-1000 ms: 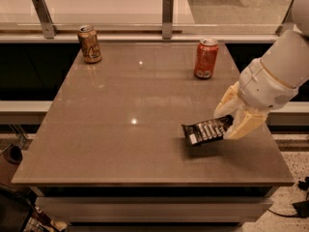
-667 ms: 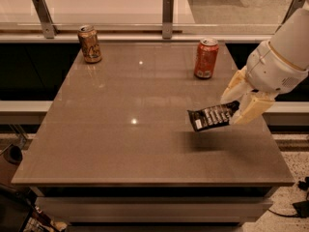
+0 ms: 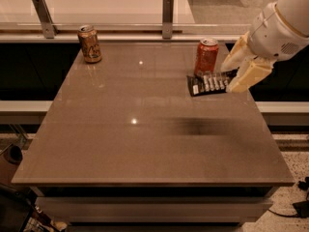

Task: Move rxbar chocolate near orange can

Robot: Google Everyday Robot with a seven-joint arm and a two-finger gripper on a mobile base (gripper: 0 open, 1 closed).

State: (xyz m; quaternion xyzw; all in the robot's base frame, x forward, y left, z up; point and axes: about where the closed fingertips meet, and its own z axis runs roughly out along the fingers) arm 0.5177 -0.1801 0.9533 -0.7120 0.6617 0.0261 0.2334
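Note:
The rxbar chocolate (image 3: 208,84), a flat black wrapper with white lettering, hangs in the air above the table's right side, held at its right end. My gripper (image 3: 235,74) is shut on it, pale fingers (image 3: 248,74) above and below the bar's end. The bar's shadow lies on the table below it. The orange can (image 3: 90,44), dull tan-orange with brown markings, stands upright at the table's far left corner, far from the bar.
A brighter red-orange can (image 3: 206,56) stands upright at the far right, just behind the held bar. The brown table (image 3: 145,129) has a ledge with two metal posts (image 3: 167,16) behind it. The floor drops away at the right edge.
My gripper has lifted the bar off the table and carried it up and back toward the red-orange can. The cans have not moved.

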